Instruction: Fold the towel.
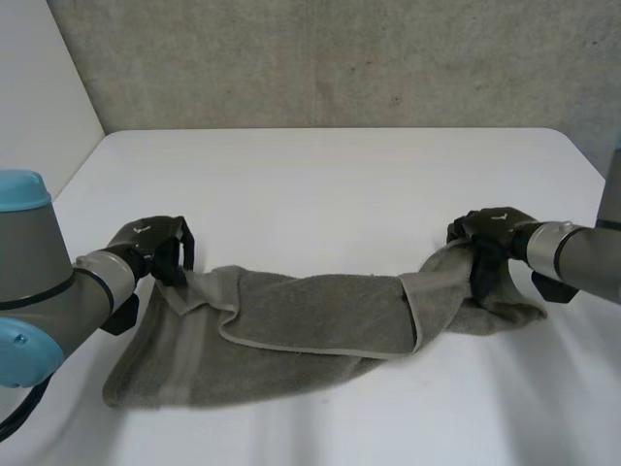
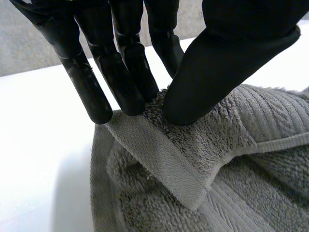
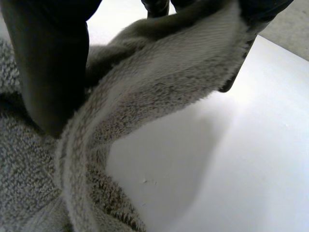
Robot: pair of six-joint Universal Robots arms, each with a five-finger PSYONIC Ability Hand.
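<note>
**Left arm [image 1: 39,282] nearest; towel [image 1: 291,335] gripped at the left end only, fold unfinished**

Closest to the head camera: grey joint and light-blue cap of that arm, ending in the left hand [image 1: 155,248] at the towel's left corner. Straight fingers [image 2: 133,82] set against the thumb [image 2: 207,82], hemmed corner pinched between them. Corner raised a little and turned back on itself. Rest of that end spread flat on the white worktop [image 1: 340,184].

Right hand [image 1: 495,243] at the opposite end. Fingers open around the cloth, edge loose between them and the thumb and lifted off the worktop in an arch, bare surface showing beneath.

Likely reason for a hand at each end: enough tension along the length to carry one side over the other without bunching. Judged partway: one layer already lying over another, its hem tracing a curve across the top, but no neat rectangle yet.

Material: grey terry, dense looped pile, soft and limp. Flat woven band just inside the hem; hem itself stitched and firmer, a good place to pinch. Shape: long rumpled strip across the near middle of the worktop, wide at the left end, narrowed and twisted toward the right. Expected to sag between the hands if raised.
</note>
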